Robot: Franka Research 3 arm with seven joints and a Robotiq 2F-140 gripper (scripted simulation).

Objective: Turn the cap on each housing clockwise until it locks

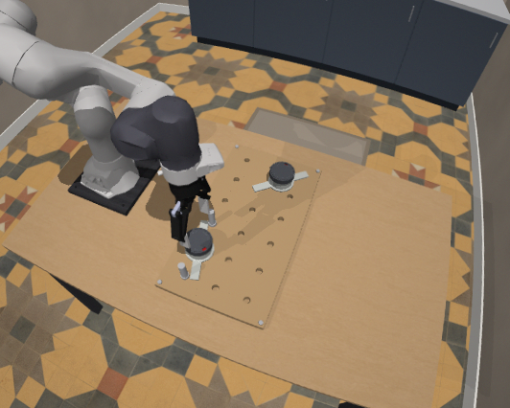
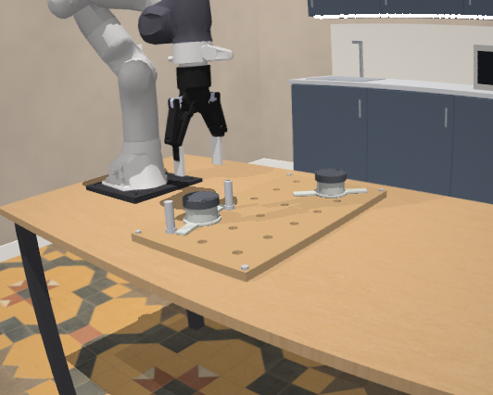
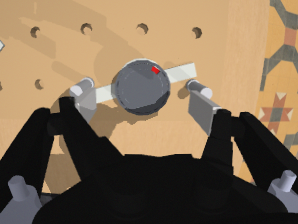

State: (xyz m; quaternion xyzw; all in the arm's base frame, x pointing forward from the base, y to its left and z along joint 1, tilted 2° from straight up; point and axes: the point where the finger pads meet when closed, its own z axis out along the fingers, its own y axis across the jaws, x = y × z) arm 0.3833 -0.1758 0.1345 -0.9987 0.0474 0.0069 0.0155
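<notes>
The near housing [image 2: 202, 215] stands upright on the board, its two flat arms between two grey pegs. Its dark cap [image 1: 198, 239] [image 2: 201, 200] [image 3: 141, 90] has a red mark, at the upper right in the wrist view. The far housing [image 1: 281, 186] [image 2: 331, 187] stands upright at the board's far end, with a dark cap [image 1: 282, 171] [image 2: 331, 175] on it. My gripper [image 1: 194, 224] [image 2: 198, 163] [image 3: 143, 99] is open and empty, pointing down above and a little behind the near cap. Its pads are spread wider than that cap. Whether the caps are locked cannot be told.
The wooden board [image 1: 294, 211] [image 2: 303, 241] has rows of holes and lies on the table [image 1: 366, 268] [image 2: 391, 278]. One grey peg [image 1: 212, 217] [image 2: 229, 194] [image 3: 81, 87] and another peg [image 1: 183, 270] [image 2: 170, 216] [image 3: 200, 89] stand up close to the near housing, near the fingers' lines.
</notes>
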